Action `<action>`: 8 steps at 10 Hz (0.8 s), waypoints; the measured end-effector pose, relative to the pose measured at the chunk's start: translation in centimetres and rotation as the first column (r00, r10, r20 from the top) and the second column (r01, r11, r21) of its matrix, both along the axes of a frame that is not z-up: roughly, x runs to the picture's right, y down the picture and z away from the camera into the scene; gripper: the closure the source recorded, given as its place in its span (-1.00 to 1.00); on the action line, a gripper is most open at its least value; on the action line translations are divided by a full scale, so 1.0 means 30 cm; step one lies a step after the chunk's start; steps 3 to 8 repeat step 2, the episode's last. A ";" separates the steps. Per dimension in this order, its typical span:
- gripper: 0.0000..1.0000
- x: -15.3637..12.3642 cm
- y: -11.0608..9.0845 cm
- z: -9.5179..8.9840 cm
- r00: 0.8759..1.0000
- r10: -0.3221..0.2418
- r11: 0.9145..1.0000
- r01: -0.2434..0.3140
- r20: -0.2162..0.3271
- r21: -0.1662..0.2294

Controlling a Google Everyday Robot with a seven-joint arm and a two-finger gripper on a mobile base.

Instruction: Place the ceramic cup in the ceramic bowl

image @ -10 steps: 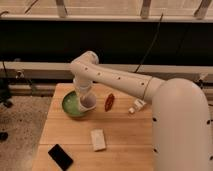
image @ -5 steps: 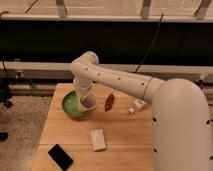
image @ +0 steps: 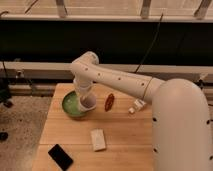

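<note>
The ceramic bowl (image: 71,105), green inside with a darker rim, sits on the wooden table (image: 125,135) at its back left. The white ceramic cup (image: 88,103) with a pale lavender inside hangs tilted over the bowl's right rim, at the end of my white arm (image: 117,80). My gripper (image: 84,96) reaches down from above and holds the cup; it is mostly hidden behind the wrist and the cup.
A red-brown object (image: 109,101) lies right of the bowl. A small white bottle (image: 136,106) lies further right. A white rectangular block (image: 98,139) sits in front of the bowl, and a black phone-like slab (image: 60,156) lies at the front left corner.
The cup and the arm have not moved.
</note>
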State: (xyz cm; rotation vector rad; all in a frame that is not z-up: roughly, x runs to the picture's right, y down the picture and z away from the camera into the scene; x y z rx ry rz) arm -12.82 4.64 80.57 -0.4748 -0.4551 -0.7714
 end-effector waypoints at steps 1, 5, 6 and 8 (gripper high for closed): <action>0.45 0.000 0.001 0.001 1.000 0.000 1.000 0.000 0.000 0.000; 0.74 -0.001 0.000 0.003 1.000 0.000 1.000 0.000 0.002 0.003; 0.74 -0.001 0.000 0.003 1.000 0.000 1.000 0.000 0.002 0.003; 0.74 -0.001 0.000 0.003 1.000 0.000 1.000 0.000 0.002 0.003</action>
